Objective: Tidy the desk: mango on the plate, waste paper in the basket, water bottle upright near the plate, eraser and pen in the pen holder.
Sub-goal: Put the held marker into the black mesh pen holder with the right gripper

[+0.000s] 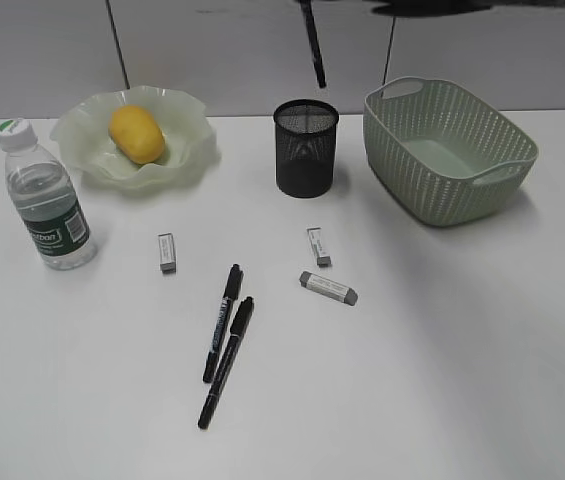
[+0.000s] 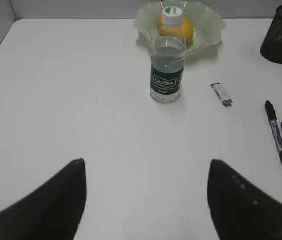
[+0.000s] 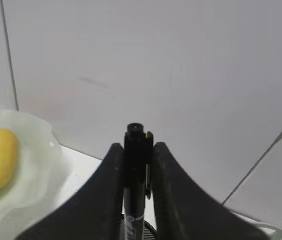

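The mango lies on the wavy green plate. The water bottle stands upright on the desk, left of the plate. My right gripper is shut on a black pen that hangs upright above the black mesh pen holder. Two more pens lie mid-desk with three erasers around them. The basket stands at the back right. The waste paper is out of view. My left gripper is open and empty, high over bare desk in front of the bottle.
A pale wall runs behind the desk's back edge. In the left wrist view an eraser lies right of the bottle and the two pens lie at the far right.
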Controlling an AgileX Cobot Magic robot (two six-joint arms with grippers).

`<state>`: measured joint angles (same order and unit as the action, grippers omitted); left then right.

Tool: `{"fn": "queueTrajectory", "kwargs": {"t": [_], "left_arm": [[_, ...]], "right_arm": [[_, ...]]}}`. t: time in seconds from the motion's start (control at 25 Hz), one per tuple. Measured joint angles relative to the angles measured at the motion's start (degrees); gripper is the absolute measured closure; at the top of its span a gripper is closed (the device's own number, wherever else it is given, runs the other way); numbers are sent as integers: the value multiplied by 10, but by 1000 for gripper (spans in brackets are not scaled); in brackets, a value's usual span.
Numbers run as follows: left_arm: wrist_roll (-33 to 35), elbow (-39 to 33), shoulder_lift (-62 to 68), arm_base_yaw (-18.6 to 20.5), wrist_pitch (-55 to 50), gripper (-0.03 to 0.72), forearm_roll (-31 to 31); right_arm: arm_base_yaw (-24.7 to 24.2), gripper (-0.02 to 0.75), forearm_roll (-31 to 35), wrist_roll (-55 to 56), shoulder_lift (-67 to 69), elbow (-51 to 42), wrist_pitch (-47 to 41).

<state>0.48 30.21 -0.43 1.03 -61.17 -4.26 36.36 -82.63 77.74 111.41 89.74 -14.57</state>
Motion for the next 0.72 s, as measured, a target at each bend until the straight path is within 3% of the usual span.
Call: {"fn": "queueTrajectory", "kwargs": {"t": [0.44,0.72], "left_arm": [[0,0,0,0,0,117,0],[0,0,0,0,0,117,0]], "right_arm": [[-26,601,-31,6,143,112,33],[-28,601,-32,8,173,127,38]]}}
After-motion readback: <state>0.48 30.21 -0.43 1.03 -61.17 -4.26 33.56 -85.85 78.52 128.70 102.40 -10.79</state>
